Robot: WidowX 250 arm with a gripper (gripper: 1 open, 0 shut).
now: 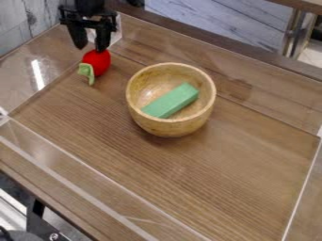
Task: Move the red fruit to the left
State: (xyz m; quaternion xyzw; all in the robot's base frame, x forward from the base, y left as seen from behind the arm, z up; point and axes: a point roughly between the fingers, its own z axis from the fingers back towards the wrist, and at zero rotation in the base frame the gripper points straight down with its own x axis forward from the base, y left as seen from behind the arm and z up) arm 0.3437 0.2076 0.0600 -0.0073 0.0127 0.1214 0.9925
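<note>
The red fruit (pixel 96 62), small and round with green leaves toward the front, lies on the wooden table (pixel 189 179) at the far left. My gripper (pixel 89 44) hangs just behind and above it. The dark fingers (pixel 77 38) point down and stand a little apart with nothing between them. The fingertips end near the fruit's top; whether they touch it I cannot tell.
A wooden bowl (pixel 131 98) holding a green block (pixel 170 100) stands right of the fruit near the table's middle. Low clear walls (pixel 38 141) run along the table's edges. A metal post (pixel 297 38) stands at the back right.
</note>
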